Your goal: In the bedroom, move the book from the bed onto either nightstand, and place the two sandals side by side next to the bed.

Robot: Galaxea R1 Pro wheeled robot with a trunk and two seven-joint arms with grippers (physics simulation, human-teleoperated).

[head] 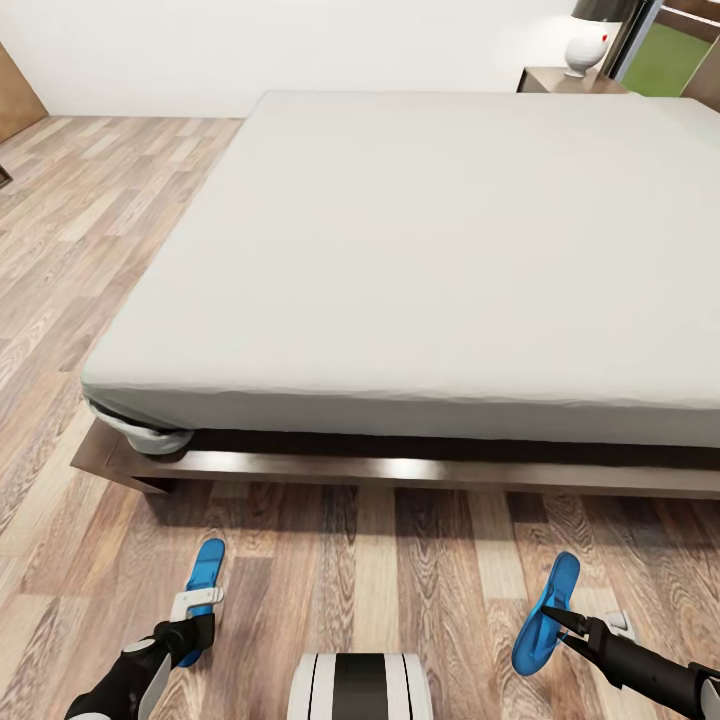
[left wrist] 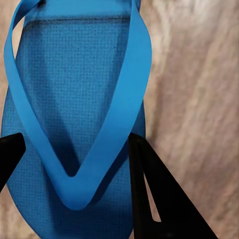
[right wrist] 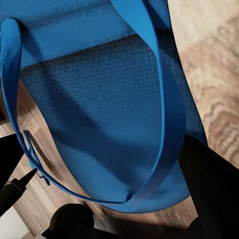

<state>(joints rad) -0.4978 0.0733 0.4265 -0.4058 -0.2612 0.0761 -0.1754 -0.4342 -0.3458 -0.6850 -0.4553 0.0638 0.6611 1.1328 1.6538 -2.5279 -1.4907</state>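
No lettering, label, brand or number can be read anywhere in this bedroom scene: none on the bed (head: 420, 250), the blue sandals (left wrist: 74, 114) or the plank floor (head: 330, 580).

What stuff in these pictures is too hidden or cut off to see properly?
- Head view: the lamp on the nightstand is cut off by the top edge, and the bed hides the nightstand's front.
- Head view: the left tool covers part of the left sandal.
- Right wrist view: the right sandal runs off the frame, and whether the right tool truly pinches it is unclear.
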